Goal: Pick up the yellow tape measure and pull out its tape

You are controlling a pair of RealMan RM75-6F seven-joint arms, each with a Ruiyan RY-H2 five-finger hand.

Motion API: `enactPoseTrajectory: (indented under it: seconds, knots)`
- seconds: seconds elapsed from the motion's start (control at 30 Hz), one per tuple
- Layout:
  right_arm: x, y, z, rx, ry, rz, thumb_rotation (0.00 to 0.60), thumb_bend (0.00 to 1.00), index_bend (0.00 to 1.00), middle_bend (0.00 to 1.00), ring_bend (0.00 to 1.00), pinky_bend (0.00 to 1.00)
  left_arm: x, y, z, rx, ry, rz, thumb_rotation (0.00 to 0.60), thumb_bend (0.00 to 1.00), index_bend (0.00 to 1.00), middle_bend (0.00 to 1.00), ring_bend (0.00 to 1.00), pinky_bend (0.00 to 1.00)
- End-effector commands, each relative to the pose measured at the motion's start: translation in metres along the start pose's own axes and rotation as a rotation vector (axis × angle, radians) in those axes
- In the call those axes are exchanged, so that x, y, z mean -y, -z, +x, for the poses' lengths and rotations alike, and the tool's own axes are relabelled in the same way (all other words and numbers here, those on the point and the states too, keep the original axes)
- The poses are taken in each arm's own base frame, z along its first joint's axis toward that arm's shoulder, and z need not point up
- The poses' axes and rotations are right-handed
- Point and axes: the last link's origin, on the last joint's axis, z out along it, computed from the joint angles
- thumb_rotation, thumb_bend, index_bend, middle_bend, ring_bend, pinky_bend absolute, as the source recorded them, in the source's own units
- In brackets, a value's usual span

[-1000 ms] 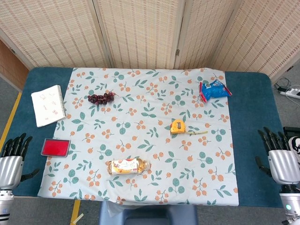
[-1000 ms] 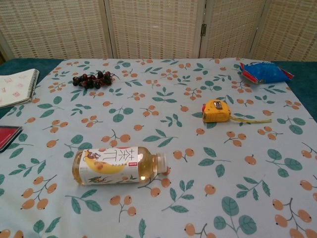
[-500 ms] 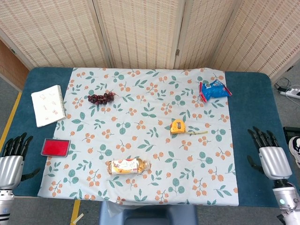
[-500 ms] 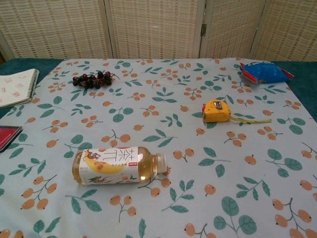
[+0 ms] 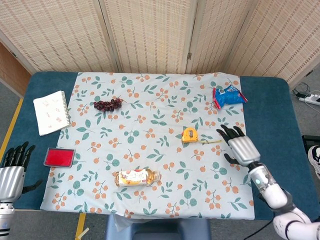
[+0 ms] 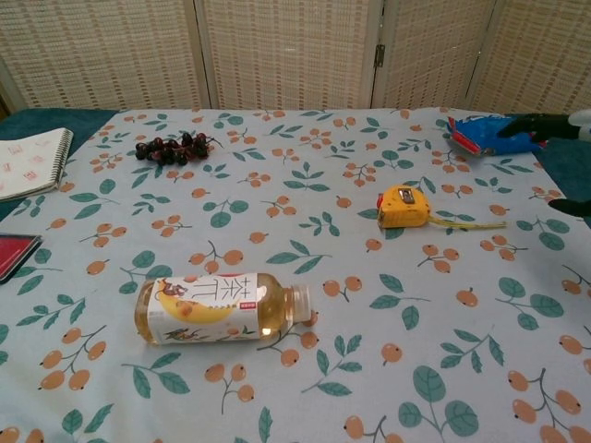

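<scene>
Yellow tape measure (image 5: 189, 134): lies on the floral cloth (image 5: 150, 165), right of the counter's centre, a short strip of tape (image 5: 212, 141) drawn out toward the right edge.
Right hand (image 5: 237, 145): hovers just right of the tape's tip, fingers spread, holding nothing.
Left hand (image 5: 12, 167): at the counter's near-left corner, fingers apart, holding nothing.
Bottle (image 5: 136, 177): on its side near the front edge.
Snack bag (image 5: 228, 95): toward the far-right corner.

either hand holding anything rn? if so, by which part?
Nothing is held. The right hand hangs open beside the yellow tape measure, not touching it. The left hand is open at the table's near left edge.
</scene>
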Motion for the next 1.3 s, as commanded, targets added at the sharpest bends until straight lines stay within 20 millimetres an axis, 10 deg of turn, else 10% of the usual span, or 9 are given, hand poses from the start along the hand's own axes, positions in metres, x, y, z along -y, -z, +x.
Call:
enactPoseTrajectory:
  seconds: [0.03, 0.47, 0.97, 1.3]
  knots:
    - [0.018, -0.039, -0.003, 0.048, 0.01, 0.019, 0.6, 0.43, 0.0, 0.02, 0.09, 0.02, 0.001, 0.0, 0.001, 0.0, 0.0, 0.006, 0.6, 0.13, 0.06, 0.0, 0.02, 0.0]
    - [0.047, -0.107, -0.025, 0.135, 0.082, 0.011, 0.6, 0.43, 0.0, 0.03, 0.09, 0.02, 0.005, 0.0, 0.0, 0.012, -0.002, 0.022, 0.6, 0.13, 0.06, 0.0, 0.02, 0.0]
    - [0.066, -0.14, -0.039, 0.161, 0.119, 0.014, 0.6, 0.43, 0.02, 0.12, 0.14, 0.03, 0.008, -0.002, -0.002, 0.023, 0.0, 0.036, 0.6, 0.13, 0.06, 0.0, 0.02, 0.0]
    - [0.074, -0.151, -0.041, 0.121, 0.099, 0.004, 0.6, 0.43, 0.27, 0.33, 0.25, 0.08, 0.007, -0.004, -0.003, 0.017, 0.015, 0.029, 0.6, 0.13, 0.05, 0.0, 0.01, 0.0]
